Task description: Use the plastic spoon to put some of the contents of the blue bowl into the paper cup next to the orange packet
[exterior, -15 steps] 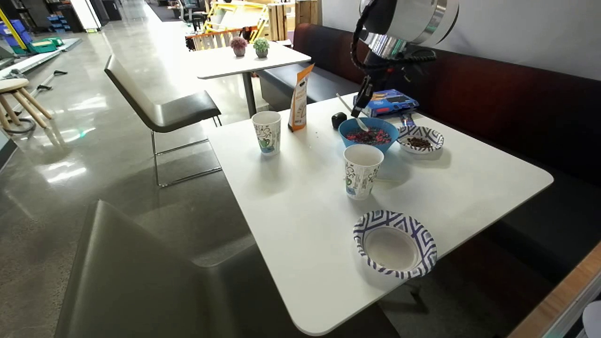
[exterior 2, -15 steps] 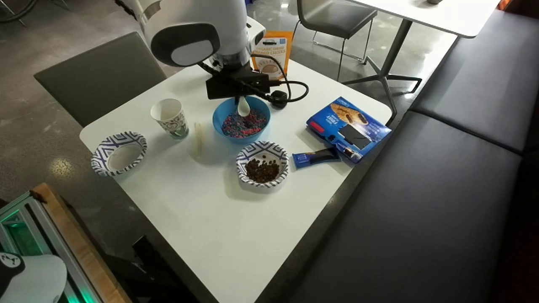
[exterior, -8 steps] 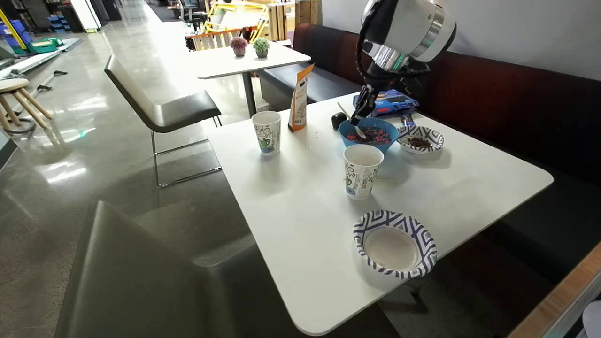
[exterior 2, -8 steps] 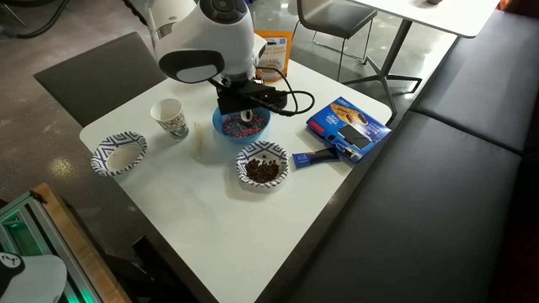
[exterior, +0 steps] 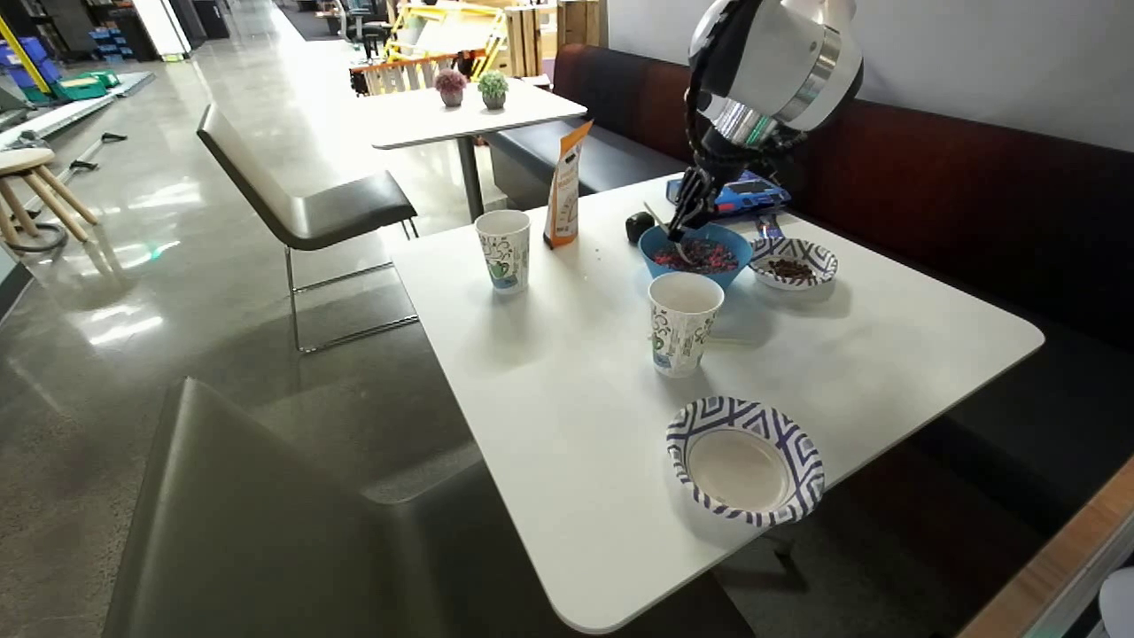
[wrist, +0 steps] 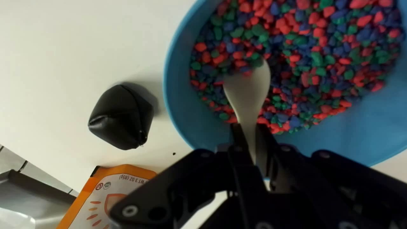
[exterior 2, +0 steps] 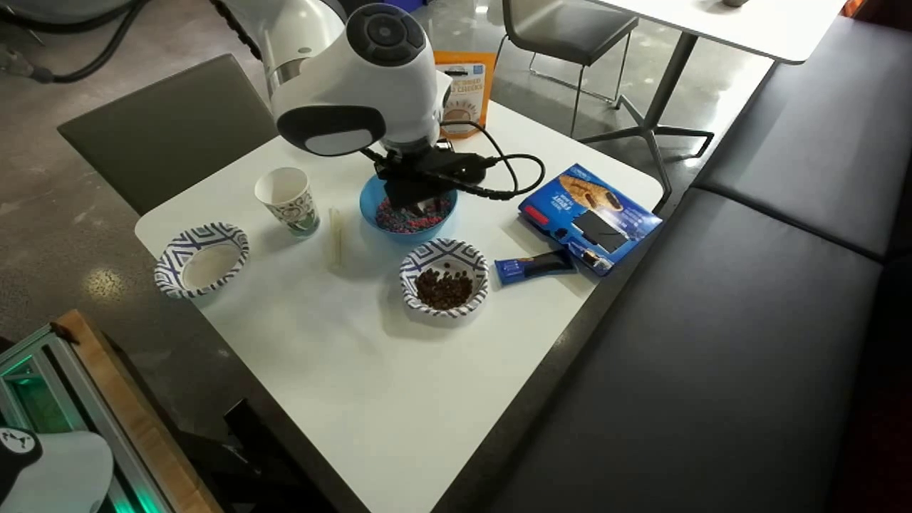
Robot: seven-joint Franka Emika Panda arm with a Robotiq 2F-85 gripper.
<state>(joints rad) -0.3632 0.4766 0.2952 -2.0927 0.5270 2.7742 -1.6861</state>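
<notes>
My gripper [wrist: 248,128] is shut on the plastic spoon [wrist: 248,95], low over the near side of the blue bowl [wrist: 178,105]. The spoon's head points into red, green and blue pebbles [wrist: 302,63]; a few pebbles cover its tip. In an exterior view the gripper [exterior: 678,232] stands tilted over the blue bowl [exterior: 651,257], the spoon's handle [exterior: 654,214] sticking out behind. The paper cup [exterior: 503,251] stands upright beside the orange packet [exterior: 563,190]. The packet also shows in the wrist view [wrist: 111,190]. That cup is hidden behind the arm from the opposite camera.
Another white cup [exterior: 684,323] stands in front of the bowl. A patterned bowl with brown bits [exterior 2: 444,285], an empty patterned bowl [exterior 2: 201,260], a blue box [exterior 2: 591,217], a blue packet [exterior 2: 534,266] and a black object [wrist: 120,117] are around it.
My gripper has moved down and tilted over the blue bowl. The spoon's head has gone from above the pebbles to down among them. The cups, packet and bowls have not moved.
</notes>
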